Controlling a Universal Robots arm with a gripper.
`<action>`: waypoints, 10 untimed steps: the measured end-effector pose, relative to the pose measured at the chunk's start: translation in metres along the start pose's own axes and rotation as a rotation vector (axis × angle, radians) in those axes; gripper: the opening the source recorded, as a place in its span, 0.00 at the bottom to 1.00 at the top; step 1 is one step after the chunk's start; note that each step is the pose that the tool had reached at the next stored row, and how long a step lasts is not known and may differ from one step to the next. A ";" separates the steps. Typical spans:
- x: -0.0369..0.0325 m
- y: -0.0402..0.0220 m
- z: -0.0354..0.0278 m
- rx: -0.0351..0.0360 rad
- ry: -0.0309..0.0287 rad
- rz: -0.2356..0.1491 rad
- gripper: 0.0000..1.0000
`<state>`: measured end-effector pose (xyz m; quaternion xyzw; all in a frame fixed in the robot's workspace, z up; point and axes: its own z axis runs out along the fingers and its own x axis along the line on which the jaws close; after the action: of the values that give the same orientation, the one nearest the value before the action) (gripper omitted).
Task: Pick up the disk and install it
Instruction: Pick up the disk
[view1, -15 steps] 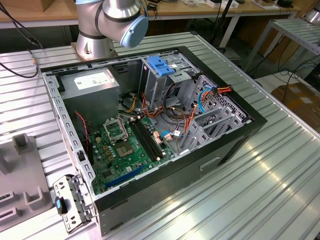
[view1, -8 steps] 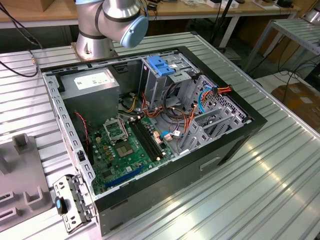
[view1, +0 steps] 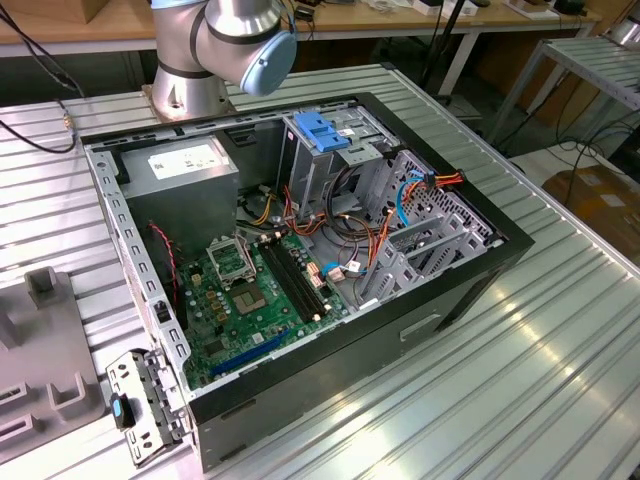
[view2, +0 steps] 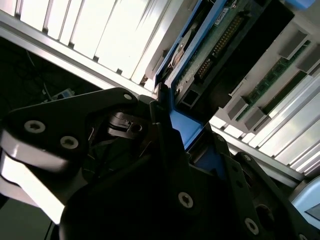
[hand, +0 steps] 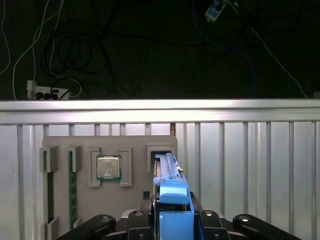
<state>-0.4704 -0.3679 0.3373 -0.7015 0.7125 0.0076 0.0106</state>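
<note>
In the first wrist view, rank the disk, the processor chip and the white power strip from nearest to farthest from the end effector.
1. The disk, upright, gripped in the end effector.
2. The processor chip, in the grey tray beside the disk.
3. The power strip, down beyond the far edge of the table.

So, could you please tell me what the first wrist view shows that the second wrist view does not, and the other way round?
First wrist view: the processor chip sitting in the grey fixture tray, and the disk seen edge-on.
Second wrist view: the disk's flat face with its green circuit board and a row of connector pins.
Both wrist views: the gripper shut on the disk's blue rail, with the slatted metal table behind.
</note>
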 end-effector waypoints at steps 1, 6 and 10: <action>0.0000 0.0000 -0.0009 -0.0001 0.0000 0.000 0.37; -0.0001 0.0000 -0.0036 0.0000 0.0000 0.000 0.37; -0.0002 0.0000 -0.0050 0.0000 -0.0005 0.000 0.37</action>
<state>-0.4704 -0.3678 0.3424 -0.7015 0.7126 0.0078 0.0107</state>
